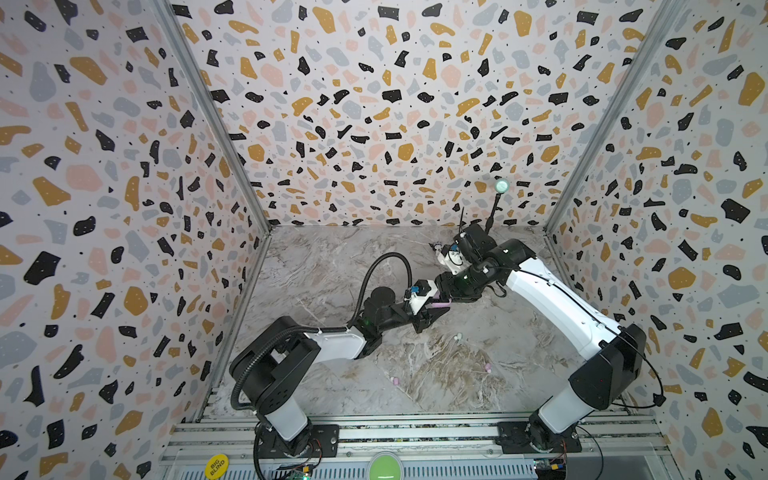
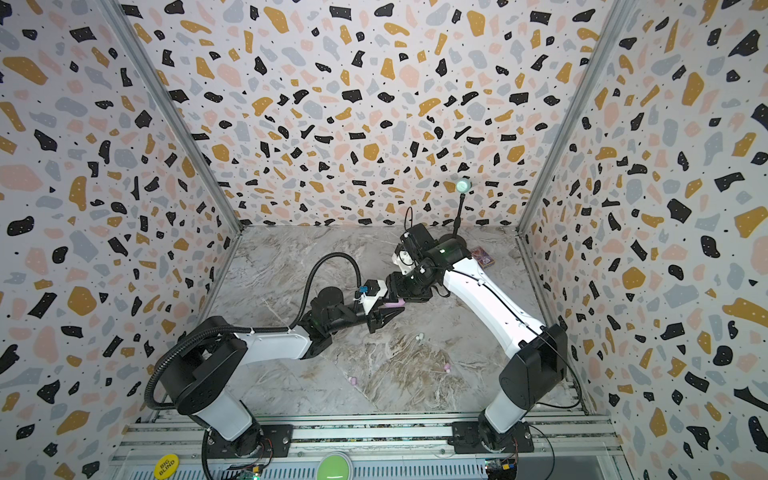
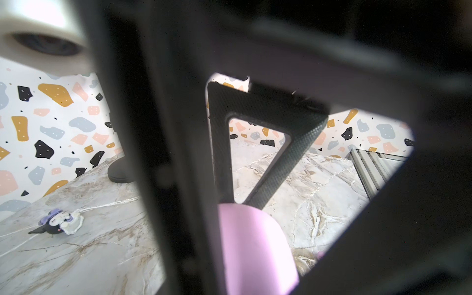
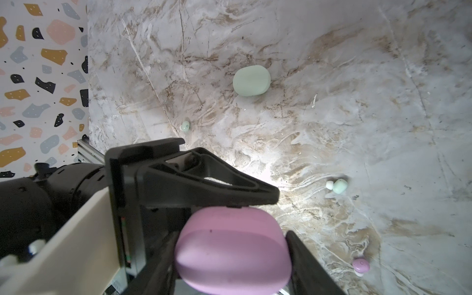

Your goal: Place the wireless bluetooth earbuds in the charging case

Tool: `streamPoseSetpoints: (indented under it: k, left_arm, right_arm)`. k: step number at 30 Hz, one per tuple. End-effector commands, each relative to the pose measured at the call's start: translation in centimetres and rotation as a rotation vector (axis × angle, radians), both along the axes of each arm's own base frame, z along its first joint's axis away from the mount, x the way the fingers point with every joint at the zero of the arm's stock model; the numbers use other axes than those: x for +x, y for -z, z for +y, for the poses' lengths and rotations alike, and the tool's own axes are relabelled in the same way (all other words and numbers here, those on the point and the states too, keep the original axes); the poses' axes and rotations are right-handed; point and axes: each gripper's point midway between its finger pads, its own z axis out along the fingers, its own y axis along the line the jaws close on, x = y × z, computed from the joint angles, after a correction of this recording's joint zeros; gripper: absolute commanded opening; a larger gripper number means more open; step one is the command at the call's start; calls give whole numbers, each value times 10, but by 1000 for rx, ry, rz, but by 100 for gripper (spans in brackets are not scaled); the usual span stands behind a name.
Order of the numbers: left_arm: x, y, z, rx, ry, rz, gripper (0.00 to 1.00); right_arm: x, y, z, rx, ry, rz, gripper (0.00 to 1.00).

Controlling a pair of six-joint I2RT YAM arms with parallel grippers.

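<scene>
L fingers (image 4: 209,196) & R fingers (image 4: 306,260) both pinch pink case (image 4: 232,250); mint case (image 4: 251,80), 4 buds (image 4: 339,186) lie loose on counter (image 4: 332,76).

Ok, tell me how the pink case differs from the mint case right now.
Colour: the pink case is pink, the mint case pale green. Hold: the pink case sits between the fingers of the right gripper; the mint case lies free on the table, nothing touching it. Both are smooth rounded pebbles of like shape, and both look shut.
</scene>
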Motion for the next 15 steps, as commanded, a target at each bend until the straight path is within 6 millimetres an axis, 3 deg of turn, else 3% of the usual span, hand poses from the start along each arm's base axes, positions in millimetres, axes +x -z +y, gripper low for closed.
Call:
streamPoseSetpoints:
  k: [1, 8, 15]
  left_arm:
    - [-2, -49, -4, -100, 19, -104, 37]
    - [-4, -50, -2, -103, 21, -100, 34]
    - [-5, -55, -2, -116, 20, -106, 43]
  right_arm:
    - [-8, -9, 0, 23, 1, -3, 56]
    - [-9, -11, -1, 28, 7, -7, 60]
    - [-10, -10, 1, 37, 5, -4, 51]
